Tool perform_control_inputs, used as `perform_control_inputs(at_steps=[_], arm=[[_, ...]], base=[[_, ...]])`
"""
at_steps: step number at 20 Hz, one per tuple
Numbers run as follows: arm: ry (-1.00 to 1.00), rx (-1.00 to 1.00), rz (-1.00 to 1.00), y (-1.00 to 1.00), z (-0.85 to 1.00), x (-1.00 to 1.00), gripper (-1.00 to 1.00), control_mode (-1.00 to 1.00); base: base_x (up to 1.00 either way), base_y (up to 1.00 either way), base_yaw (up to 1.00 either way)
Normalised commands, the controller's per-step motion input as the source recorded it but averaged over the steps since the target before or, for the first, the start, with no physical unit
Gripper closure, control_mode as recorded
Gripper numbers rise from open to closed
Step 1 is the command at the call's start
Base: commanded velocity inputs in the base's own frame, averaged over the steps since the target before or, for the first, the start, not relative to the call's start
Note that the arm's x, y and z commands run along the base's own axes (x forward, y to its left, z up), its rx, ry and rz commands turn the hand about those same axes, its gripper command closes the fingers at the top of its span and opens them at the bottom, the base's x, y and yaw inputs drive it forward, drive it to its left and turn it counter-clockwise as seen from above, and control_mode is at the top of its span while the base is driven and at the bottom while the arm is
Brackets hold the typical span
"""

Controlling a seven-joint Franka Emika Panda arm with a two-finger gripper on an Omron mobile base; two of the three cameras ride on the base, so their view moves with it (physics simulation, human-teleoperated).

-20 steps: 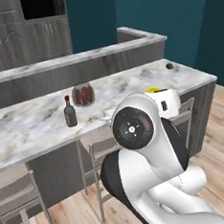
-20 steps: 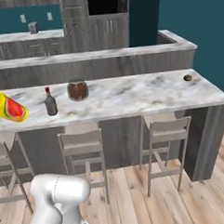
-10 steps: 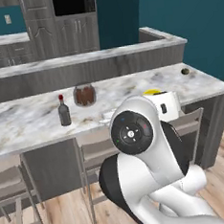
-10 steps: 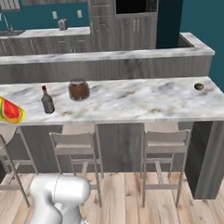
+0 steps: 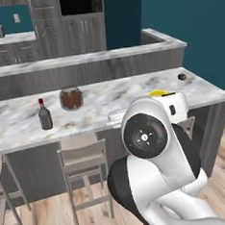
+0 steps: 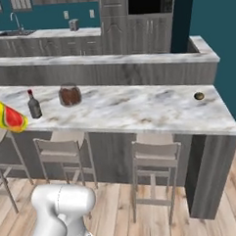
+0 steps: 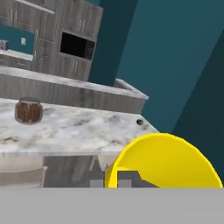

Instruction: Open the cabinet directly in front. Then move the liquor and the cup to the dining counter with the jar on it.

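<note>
One yellow cup [image 7: 166,162] clamped in the gripper [image 7: 118,178], carried toward the dining counter [image 6: 139,114]. Best kept level, lowered onto bare marble near the liquor [image 6: 34,104] and jar [image 6: 69,94], already standing mid-counter, then released. Beyond, raised ledge [image 6: 102,62].

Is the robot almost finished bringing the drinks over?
Nearly. The liquor already stands on the dining counter beside the jar. The yellow cup is in the gripper's grasp, close to the counter. What is left: set the cup down on it.
</note>
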Motion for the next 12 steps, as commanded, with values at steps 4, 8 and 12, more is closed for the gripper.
perform_control_inputs(at_steps=[4,8,12], arm=[[0.00,0.00,0.00,0.00,0.00,0.00,1.00,1.00],[0.00,0.00,0.00,0.00,0.00,0.00,1.00,1.00],[0.00,0.00,0.00,0.00,0.00,0.00,1.00,1.00]], base=[[0.84,-0.10,0.02],[0.98,-0.29,0.08],[0.79,-0.50,0.14]])
